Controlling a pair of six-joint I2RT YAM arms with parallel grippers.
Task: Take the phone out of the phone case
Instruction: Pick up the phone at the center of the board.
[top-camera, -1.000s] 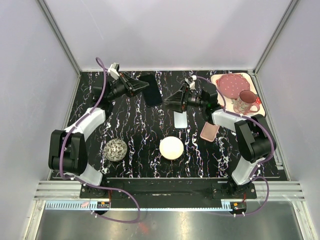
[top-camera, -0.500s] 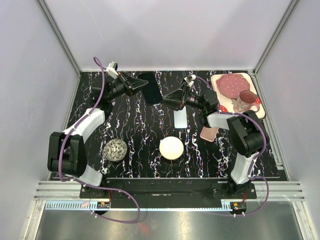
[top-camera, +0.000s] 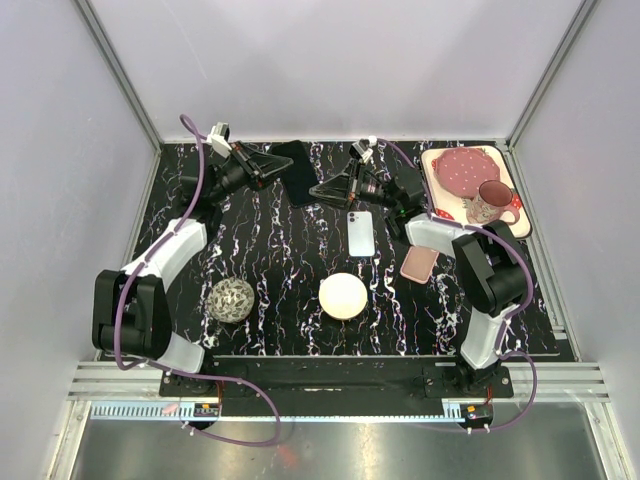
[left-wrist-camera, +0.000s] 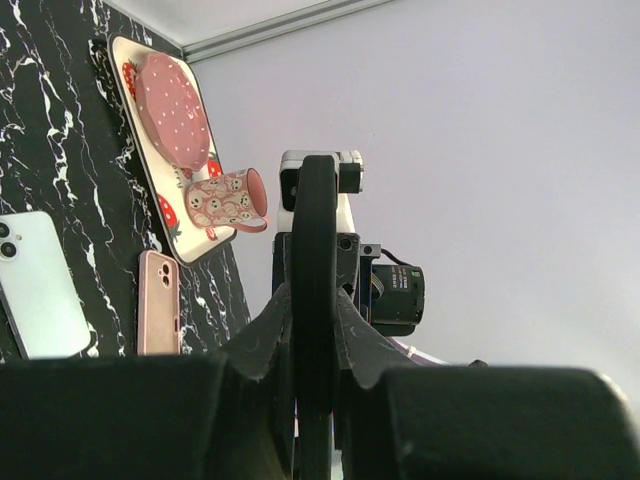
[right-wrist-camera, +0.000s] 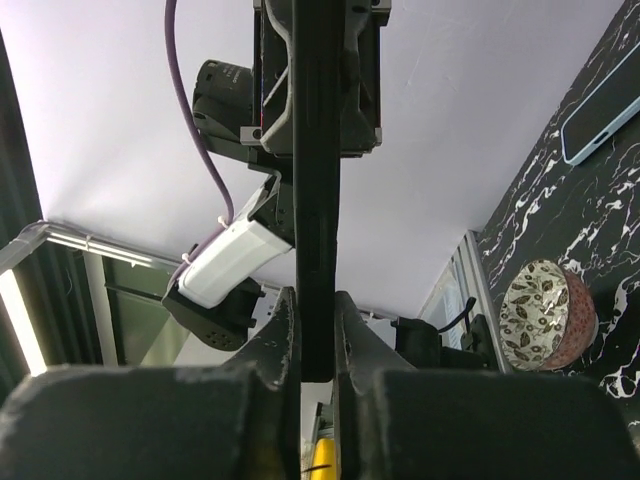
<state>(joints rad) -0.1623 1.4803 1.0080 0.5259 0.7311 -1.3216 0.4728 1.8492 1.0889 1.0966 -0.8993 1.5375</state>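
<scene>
A black marble-patterned table (top-camera: 270, 260) fills the workspace. At its far right corner sits a white strawberry-print rectangular tray (top-camera: 431, 160) carrying a round pink speckled plate (top-camera: 462, 168) and a pink patterned mug (top-camera: 490, 203). At the far middle, the thin black rectangular cased phone (top-camera: 300, 165) is held between both arms. The left gripper (top-camera: 284, 168) is clamped on its left edge and the right gripper (top-camera: 319, 190) is closed on its near right corner. Each wrist view shows the slab edge-on between pressed fingers. Just nearer lies a pale blue phone (top-camera: 360, 233), back up, with an empty pink phone case (top-camera: 418, 263) to its right. A cream round bowl (top-camera: 343, 296) and a leaf-patterned bowl (top-camera: 232, 299) sit nearest the bases.
</scene>
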